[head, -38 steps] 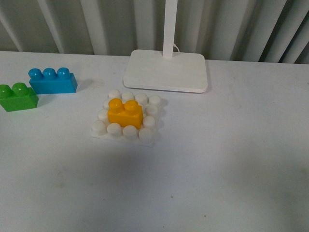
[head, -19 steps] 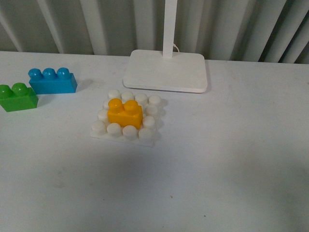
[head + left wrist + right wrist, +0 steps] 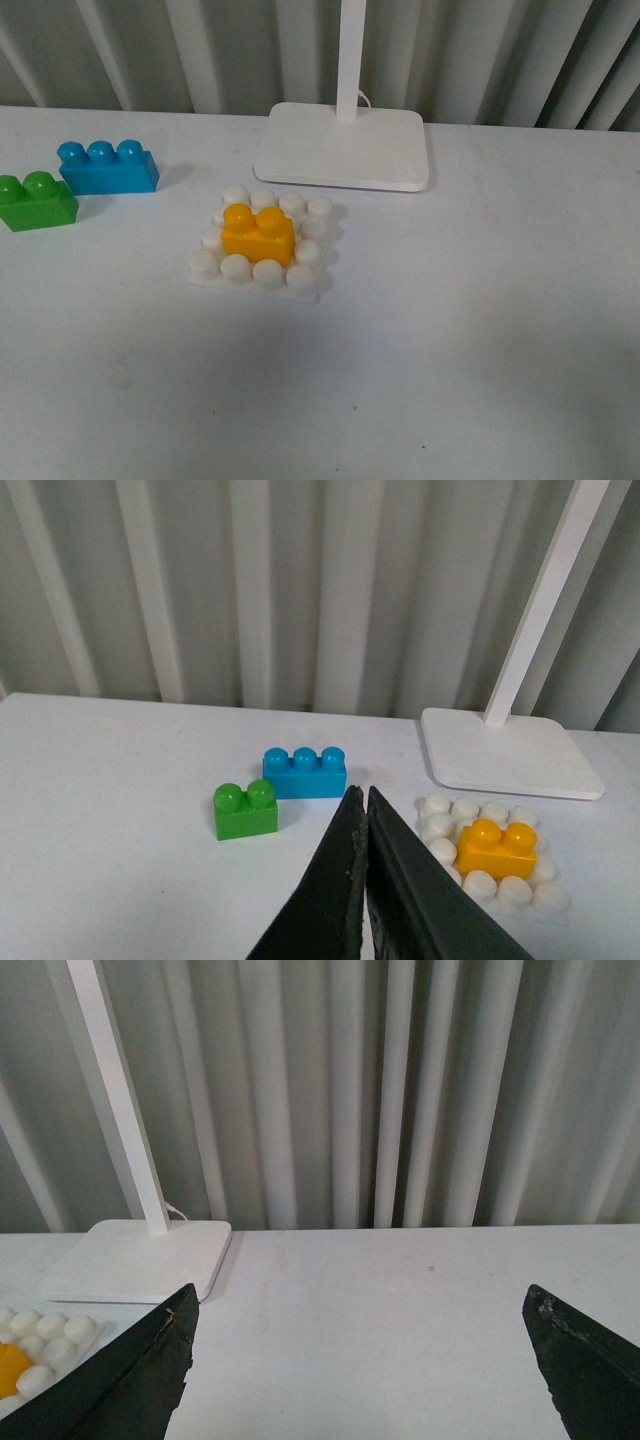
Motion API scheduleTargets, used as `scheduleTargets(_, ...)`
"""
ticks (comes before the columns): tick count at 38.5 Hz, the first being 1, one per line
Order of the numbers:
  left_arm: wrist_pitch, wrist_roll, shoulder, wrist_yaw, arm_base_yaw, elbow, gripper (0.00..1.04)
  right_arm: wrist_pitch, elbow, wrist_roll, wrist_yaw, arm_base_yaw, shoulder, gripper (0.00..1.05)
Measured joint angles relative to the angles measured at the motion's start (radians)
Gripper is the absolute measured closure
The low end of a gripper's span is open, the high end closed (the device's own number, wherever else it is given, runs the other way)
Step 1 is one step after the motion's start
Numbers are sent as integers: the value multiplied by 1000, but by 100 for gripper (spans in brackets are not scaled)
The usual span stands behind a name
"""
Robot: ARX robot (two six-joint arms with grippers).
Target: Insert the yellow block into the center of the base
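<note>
While the left gripper [image 3: 365,810] is pressed shut and the right gripper [image 3: 360,1360] gapes wide, both empty, the yellow block [image 3: 258,234] sits mid-base [image 3: 300,292], ahead of each; we judge it light, rigid, slick; grasp its flat long sides.

The front view looks down across the table [image 3: 480,330], both wrist views sit low facing the curtain [image 3: 400,1090], all sharing the base [image 3: 255,270]
</note>
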Motion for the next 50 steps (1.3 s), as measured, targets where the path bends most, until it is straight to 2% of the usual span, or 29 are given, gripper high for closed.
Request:
scheduleTargets(17, -16, 0, -41, 0, 0, 0, 101, 0, 0, 0, 0, 0, 0, 9)
scheduleTargets(24, -16, 0, -41, 0, 0, 0, 73, 0, 0, 0, 0, 0, 0, 9)
scheduleTargets(28, -16, 0, -41, 0, 0, 0, 50, 0, 0, 0, 0, 0, 0, 9)
scheduleTargets(31, -16, 0, -41, 0, 0, 0, 37, 0, 0, 0, 0, 0, 0, 9)
scheduleTargets(35, -16, 0, -41, 0, 0, 0, 14, 0, 0, 0, 0, 0, 0, 9)
scheduleTargets(37, -16, 0, -41, 0, 0, 0, 5, 0, 0, 0, 0, 0, 0, 9)
scheduleTargets(50, -16, 2, -41, 0, 0, 0, 6, 0, 0, 0, 0, 0, 0, 9)
